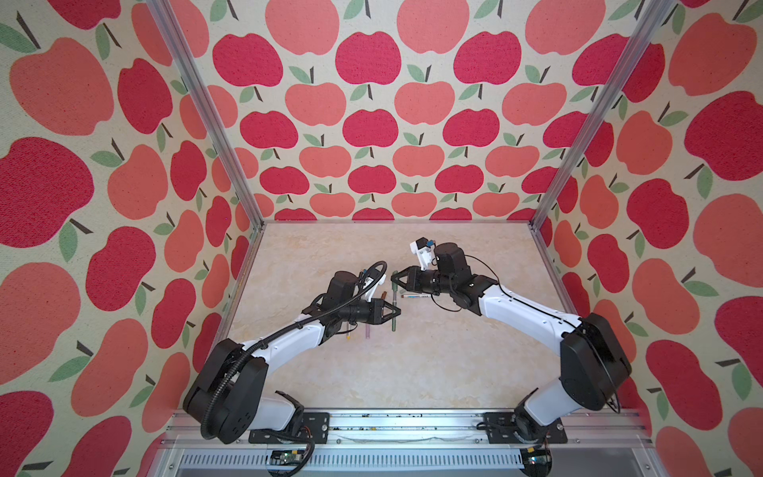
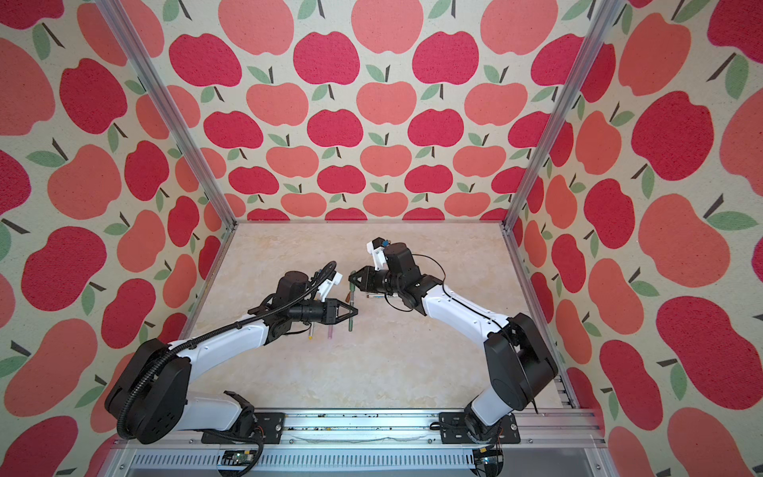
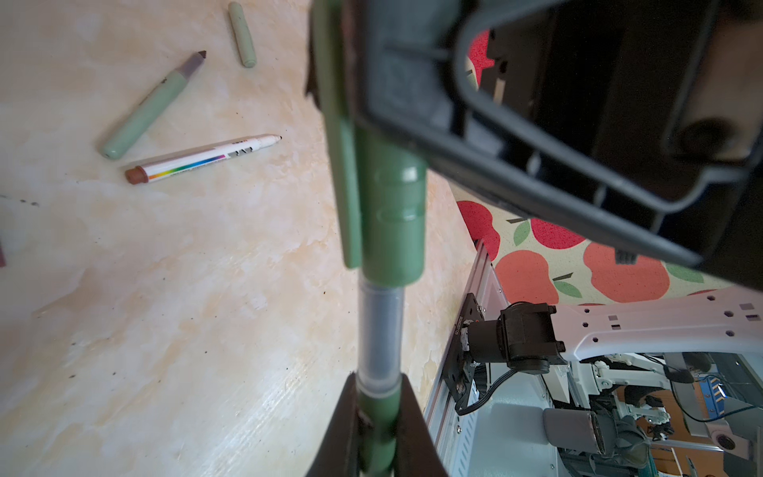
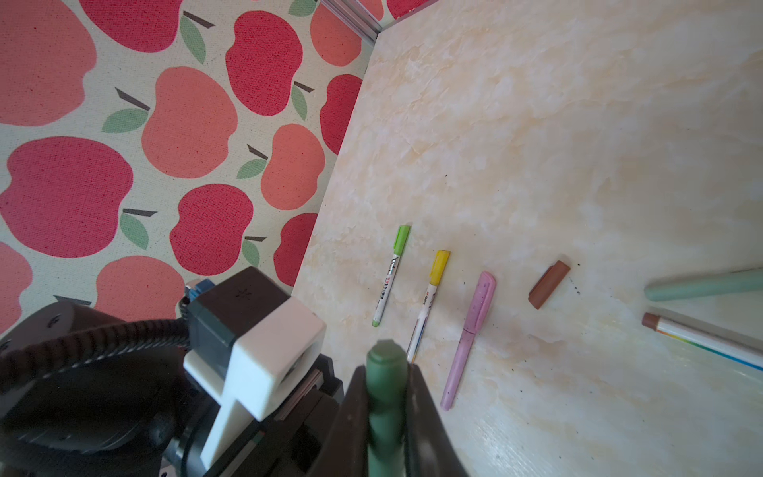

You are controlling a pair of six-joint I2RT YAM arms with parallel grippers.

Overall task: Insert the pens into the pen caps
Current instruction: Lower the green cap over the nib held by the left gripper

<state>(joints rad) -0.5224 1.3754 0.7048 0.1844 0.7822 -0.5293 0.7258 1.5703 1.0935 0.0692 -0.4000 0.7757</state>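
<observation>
Clamped the slim dark green plastic marker pen [image 1: 393, 326] in the left gripper [image 1: 397, 314], jaws closed tight on its barrel. Pinched the short dark green plastic cap [image 3: 392, 214] fast in the right gripper [image 1: 393, 282] — set at twelve o'clock of the pen, the pen's front inside its mouth, clear collar exposed. Held both over the cream marbled tabletop [image 1: 413, 371].

Dark green pen [image 3: 378, 342] partly inside dark green cap [image 3: 392, 214].
Clear neck showing. Lime-capped pen [image 4: 390, 274], yellow-capped pen [image 4: 429, 297], pink pen [image 4: 468, 345] lie capped, side by side; sage pen [image 3: 152, 103], white pen [image 3: 202, 159] bare; sage cap [image 3: 242, 35], brown cap [image 4: 549, 284] loose.
</observation>
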